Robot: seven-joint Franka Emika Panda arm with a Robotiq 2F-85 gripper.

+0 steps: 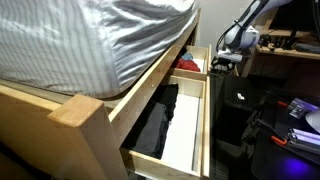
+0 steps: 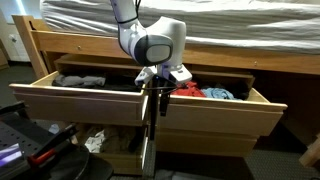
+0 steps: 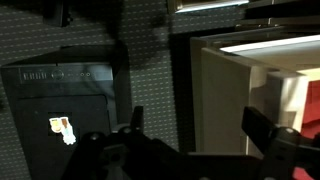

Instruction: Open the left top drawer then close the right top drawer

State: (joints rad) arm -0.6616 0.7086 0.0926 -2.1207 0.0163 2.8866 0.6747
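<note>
Hovering between both pulled-out drawers, the gripper (image 2: 158, 90) is holding its fingers (image 3: 131, 124) apart, empty. The left top drawer (image 2: 80, 100), at its nine o'clock, is already standing open, so closing is, I judge, beginning: the right top drawer (image 2: 215, 110), at three o'clock, is needing a push on its front. A sticker (image 3: 62, 127) on a dark box (image 3: 60, 100) is showing unreadable marks.
</note>
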